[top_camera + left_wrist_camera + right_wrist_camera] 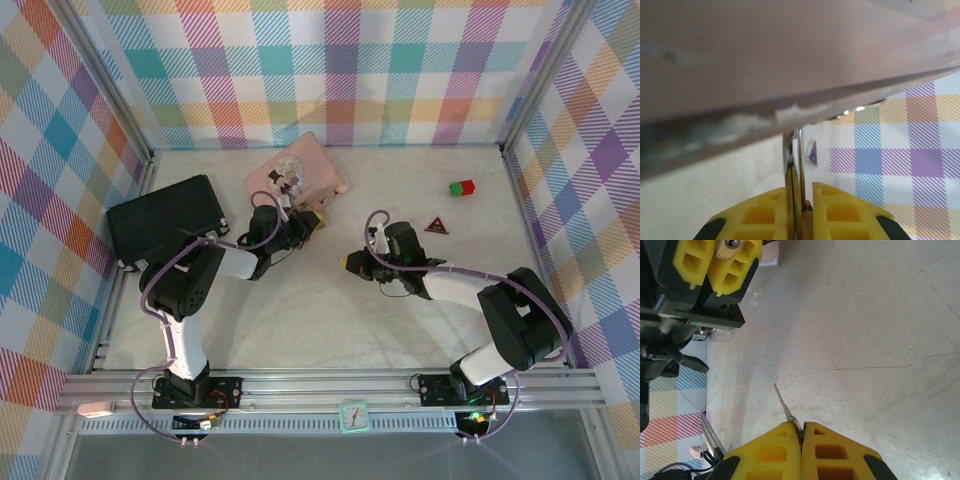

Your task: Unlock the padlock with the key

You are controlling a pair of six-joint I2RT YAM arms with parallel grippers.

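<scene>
While the left gripper (807,195) pinches the padlock (791,165) by its silver shackle close beside the pink tin (310,165), the right gripper (801,432) is clamped on the key (783,401), whose thin blade juts out, apart from the padlock.

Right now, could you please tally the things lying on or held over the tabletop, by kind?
Pink tin: 1
Red-and-green block: 1
Dark red triangle: 1
Black box: 1
Padlock: 1
Key: 1
Total: 6
</scene>
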